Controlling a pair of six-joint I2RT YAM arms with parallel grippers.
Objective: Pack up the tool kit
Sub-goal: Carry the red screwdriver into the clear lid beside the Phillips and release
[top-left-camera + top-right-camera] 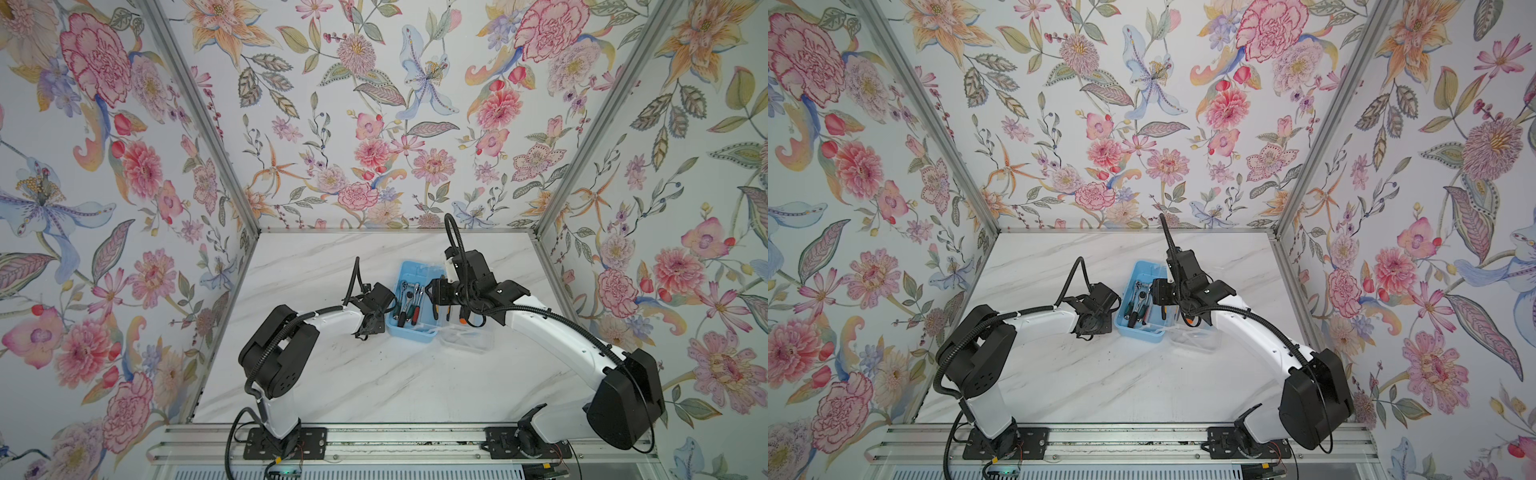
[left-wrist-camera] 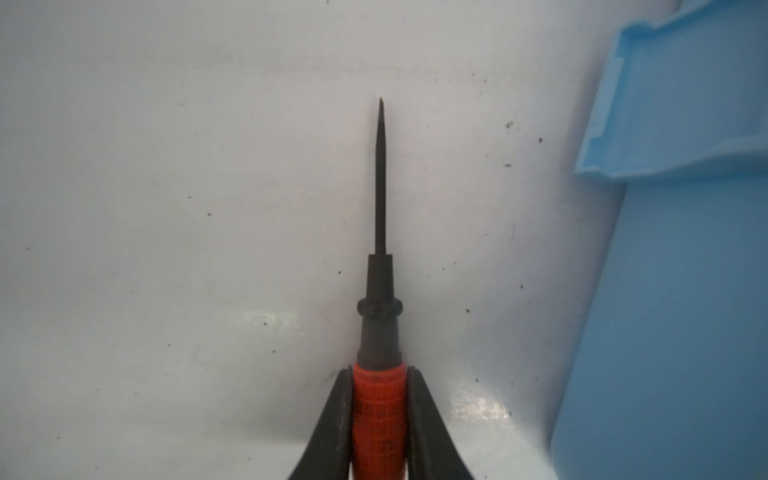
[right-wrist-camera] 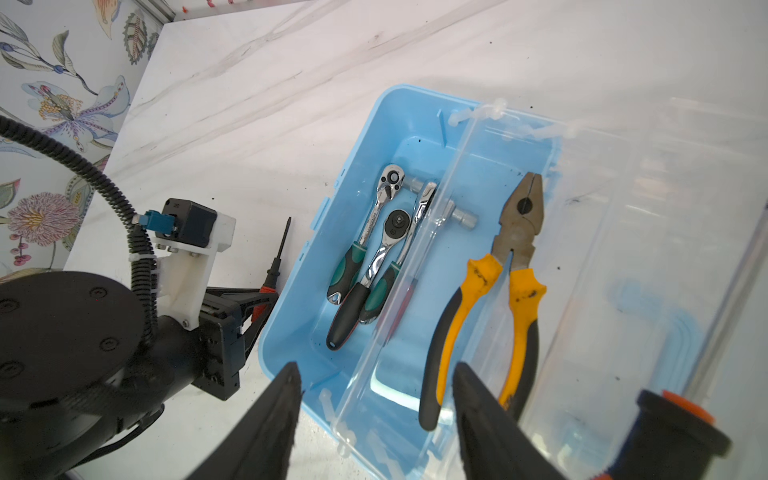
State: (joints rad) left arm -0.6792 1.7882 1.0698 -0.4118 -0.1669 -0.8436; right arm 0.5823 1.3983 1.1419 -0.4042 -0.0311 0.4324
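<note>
**Nothing legible**

Dark print runs along the red handle of the screwdriver (image 2: pixel 380 316) clamped in the left gripper (image 2: pixel 379 374), too blurred to read. Ahead of the right gripper (image 3: pixel 376 366), a ratchet (image 3: pixel 368 232) in the box (image 3: pixel 291 324) bears engraved lettering, too small to read.

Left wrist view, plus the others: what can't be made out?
- Screwdriver: handle end cut off by the left wrist view's edge, past the grip of the left hand.
- Blue box: left wrist view shows only its outer wall; the frame edge cuts the inside.
- Orange-capped handle: cut off at the right wrist view's corner; tool type unclear.
</note>
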